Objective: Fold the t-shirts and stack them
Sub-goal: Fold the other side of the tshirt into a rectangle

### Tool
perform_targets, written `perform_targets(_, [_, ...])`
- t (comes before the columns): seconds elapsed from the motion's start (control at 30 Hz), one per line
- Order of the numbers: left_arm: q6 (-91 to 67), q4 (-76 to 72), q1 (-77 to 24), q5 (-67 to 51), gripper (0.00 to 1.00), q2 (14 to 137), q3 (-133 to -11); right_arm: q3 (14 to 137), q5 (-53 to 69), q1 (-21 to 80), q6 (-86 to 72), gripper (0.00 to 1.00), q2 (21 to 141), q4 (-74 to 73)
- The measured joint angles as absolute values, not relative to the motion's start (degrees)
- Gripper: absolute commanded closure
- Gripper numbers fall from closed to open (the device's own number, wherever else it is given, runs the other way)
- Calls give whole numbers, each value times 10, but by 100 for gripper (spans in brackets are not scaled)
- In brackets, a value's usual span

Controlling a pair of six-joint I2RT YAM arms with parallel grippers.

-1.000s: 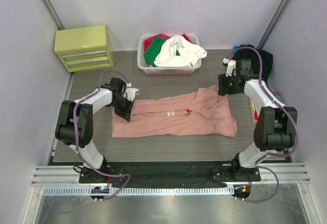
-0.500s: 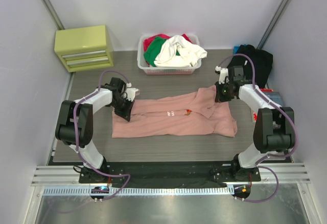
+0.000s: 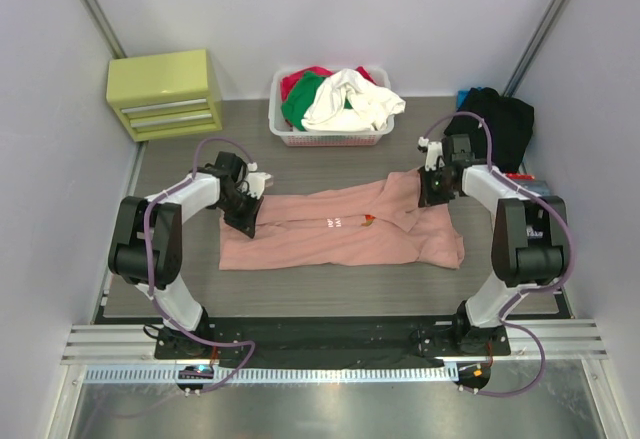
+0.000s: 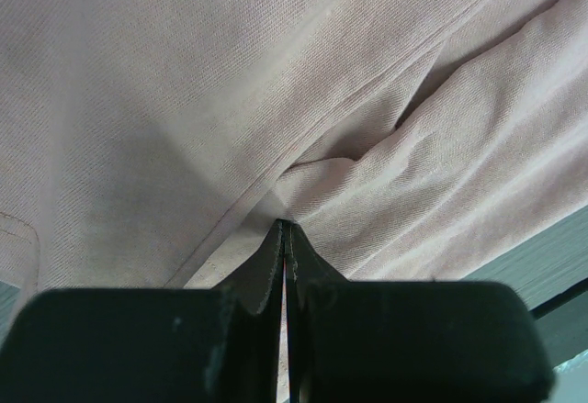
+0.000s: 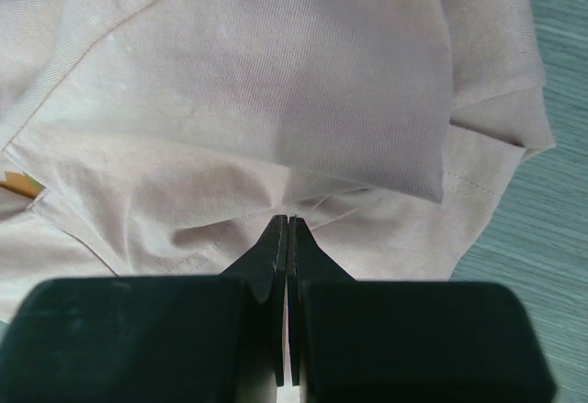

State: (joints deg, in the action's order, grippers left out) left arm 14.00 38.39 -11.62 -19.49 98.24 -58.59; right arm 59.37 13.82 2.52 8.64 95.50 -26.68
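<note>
- Top external view: the salmon-pink t-shirt [image 3: 340, 234] lies spread lengthwise on the tabletop [image 3: 300, 294], between the two arms. The black t-shirt [image 3: 500, 119] is bunched at the far right corner.
- Left pincer [image 4: 285, 230]: clenched, fingertips pressed together on a fold of the salmon-pink t-shirt at its left end.
- Right pincer [image 5: 287, 221]: clenched, empty, coming down over puckered pink cloth at the shirt's far right part, near a sleeve.
- Left arm: elbow raised, forearm reaching inward and down to the cloth.
- Right arm: extended forward, wrist angled down and inward.
- Basket [image 3: 330, 139]: holds mixed garments and stands beyond the shirt.
</note>
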Motion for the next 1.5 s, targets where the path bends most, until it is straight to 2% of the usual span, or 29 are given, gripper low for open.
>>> perform_targets(0.47, [140, 384, -116, -195, 100, 983, -586, 596, 130, 20, 86, 99, 995, -257])
perform_targets(0.73, [140, 384, -116, -195, 100, 983, -586, 596, 83, -34, 79, 99, 986, -255])
perform_targets(1.17, [140, 384, -116, -195, 100, 982, -586, 593, 53, -50, 78, 99, 936, -250])
perform_targets(1.37, [140, 379, -116, -195, 100, 975, -576, 583, 56, -34, 92, 99, 852, -242])
perform_targets(1.4, [140, 379, -116, -195, 100, 975, -576, 591, 61, -27, 93, 82, 847, -246])
perform_targets(1.47, [140, 379, -116, -195, 100, 975, -576, 623, 79, -18, 90, 69, 858, -259])
perform_targets(1.5, [140, 379, -116, -195, 100, 975, -576, 637, 86, -16, 88, 58, 869, -263])
